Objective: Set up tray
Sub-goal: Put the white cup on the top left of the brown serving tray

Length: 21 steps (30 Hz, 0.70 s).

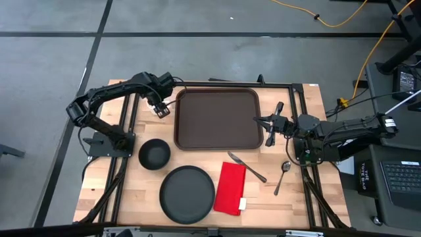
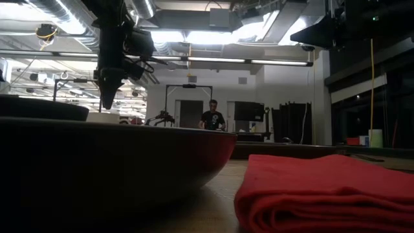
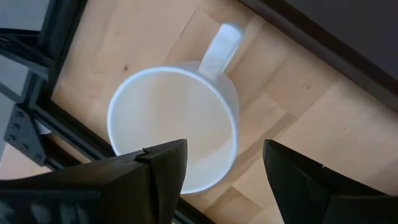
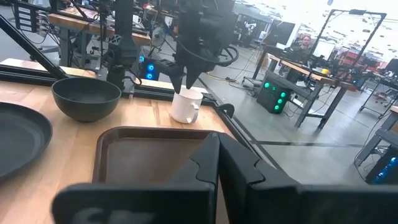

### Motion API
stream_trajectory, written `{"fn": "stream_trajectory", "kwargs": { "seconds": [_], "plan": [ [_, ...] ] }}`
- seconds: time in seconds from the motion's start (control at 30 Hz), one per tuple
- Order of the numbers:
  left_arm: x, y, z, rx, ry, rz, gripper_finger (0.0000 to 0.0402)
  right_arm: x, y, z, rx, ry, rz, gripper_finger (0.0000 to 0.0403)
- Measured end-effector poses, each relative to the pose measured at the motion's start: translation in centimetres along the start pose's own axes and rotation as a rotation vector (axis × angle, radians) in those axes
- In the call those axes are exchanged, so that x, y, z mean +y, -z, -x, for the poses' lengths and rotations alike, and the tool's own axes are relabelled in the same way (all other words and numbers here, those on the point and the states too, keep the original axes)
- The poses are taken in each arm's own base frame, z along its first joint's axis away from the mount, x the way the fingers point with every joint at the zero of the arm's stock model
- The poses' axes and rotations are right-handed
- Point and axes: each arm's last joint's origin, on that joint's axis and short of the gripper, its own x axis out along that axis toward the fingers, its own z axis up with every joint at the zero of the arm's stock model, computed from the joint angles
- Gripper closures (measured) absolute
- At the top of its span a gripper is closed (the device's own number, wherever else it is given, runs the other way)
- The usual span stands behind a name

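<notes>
Tray sits empty; left hand gapes above white mug; right hand seemingly closed, empty.

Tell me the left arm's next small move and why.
Probably lower the left gripper straight down so its open jaws straddle the rim of the white mug. It hangs directly over the mug, which stands on the table beside the tray, not on it. The right gripper waits shut at the tray's right edge.
</notes>
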Motion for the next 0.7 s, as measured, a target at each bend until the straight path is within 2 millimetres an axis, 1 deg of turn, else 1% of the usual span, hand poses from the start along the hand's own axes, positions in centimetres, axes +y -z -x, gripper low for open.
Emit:
{"fn": "stream_trajectory", "kwargs": {
  "seconds": [0.33,0.5,0.6,0.7],
  "plan": [
    [-0.5,-0.9,-2.0,0.082,0.022,-0.046,0.0199,0.0,0.0,0.0,0.000,0.000,0.000,0.0389],
    [-0.5,-1.1,-2.3,0.092,0.023,-0.070,0.0200,0.0,0.0,0.0,0.000,0.000,0.001,0.0389],
    [-0.5,-1.1,-2.3,0.092,0.019,-0.068,0.0211,0.0,0.0,0.0,0.000,0.000,0.002,0.0389],
    [-0.5,-1.1,-2.3,0.092,0.019,-0.069,0.0234,0.0,0.0,0.0,0.000,0.000,0.003,0.0389]
  ]
}}
